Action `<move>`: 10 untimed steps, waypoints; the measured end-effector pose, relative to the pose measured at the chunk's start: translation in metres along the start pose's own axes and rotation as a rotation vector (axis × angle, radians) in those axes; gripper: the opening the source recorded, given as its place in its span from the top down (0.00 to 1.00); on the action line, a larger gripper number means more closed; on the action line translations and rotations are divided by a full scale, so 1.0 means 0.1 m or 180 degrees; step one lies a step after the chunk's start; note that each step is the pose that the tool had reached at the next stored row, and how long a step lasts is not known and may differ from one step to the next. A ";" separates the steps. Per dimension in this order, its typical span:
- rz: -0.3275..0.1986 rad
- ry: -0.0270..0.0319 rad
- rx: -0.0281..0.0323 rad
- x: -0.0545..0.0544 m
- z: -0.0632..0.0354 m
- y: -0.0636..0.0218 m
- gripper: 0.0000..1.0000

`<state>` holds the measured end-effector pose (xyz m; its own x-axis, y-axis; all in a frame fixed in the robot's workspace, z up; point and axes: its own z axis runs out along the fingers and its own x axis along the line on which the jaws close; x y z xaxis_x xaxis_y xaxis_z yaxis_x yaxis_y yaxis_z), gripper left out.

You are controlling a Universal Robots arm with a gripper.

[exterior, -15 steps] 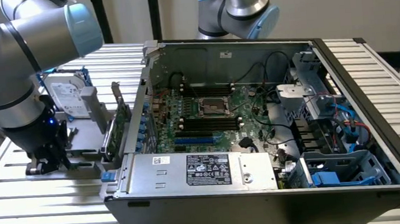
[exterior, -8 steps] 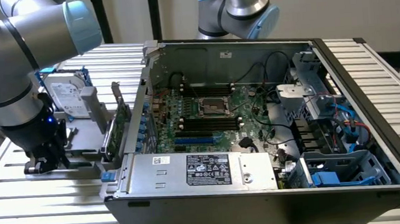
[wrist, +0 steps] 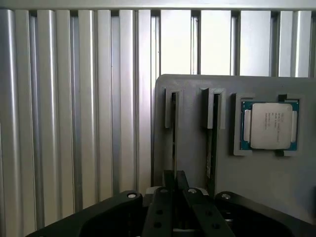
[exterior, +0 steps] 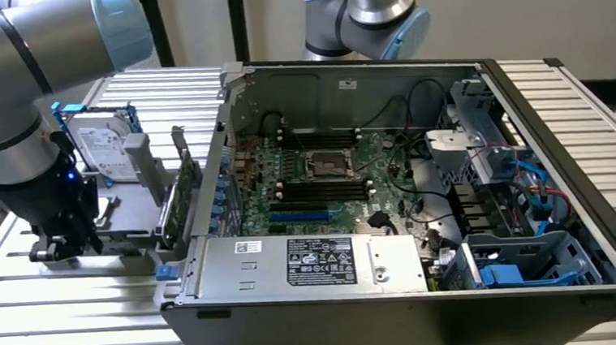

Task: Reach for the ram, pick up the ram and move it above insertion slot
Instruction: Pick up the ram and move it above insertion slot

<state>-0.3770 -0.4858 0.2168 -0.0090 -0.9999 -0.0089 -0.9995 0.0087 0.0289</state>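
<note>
Ram (wrist: 174, 133) stands on its long edge in one of two narrow slots of the grey holder (wrist: 190, 158), so from the wrist you see it edge-on as a thin dark line. The neighbouring slot holds a second stick (wrist: 212, 143), and a CPU (wrist: 269, 125) lies in a recess just beside that. The holder rests on the slatted aluminium bench (wrist: 74, 123), outside the open computer case (exterior: 404, 296) on the exterior view's left. It is well apart from the black memory slots (exterior: 326, 191) on the motherboard.

Your hand (wrist: 174, 185) is down at the holder, its fingers drawn almost together on either side of the ram's upper edge. I judge it closed on the stick, which sits in its slot and is not yet lifted.

Expect the ram to be very light, stiff along its length and thin enough to flex or crack if twisted. As a bare circuit board it is fragile, and its flat faces give little to bite on. The best hold, in my judgement, is at the middle of the top edge, with the pads flat against both faces, so it hangs level. A tilted grip would bind it against the slot walls.
</note>
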 end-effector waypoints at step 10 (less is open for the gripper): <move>-0.0001 0.0000 0.0000 0.00 -0.450 -0.009 0.86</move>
<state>-0.3748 -0.4858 0.2617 -0.0085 -0.9999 -0.0090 -0.9995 0.0083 0.0289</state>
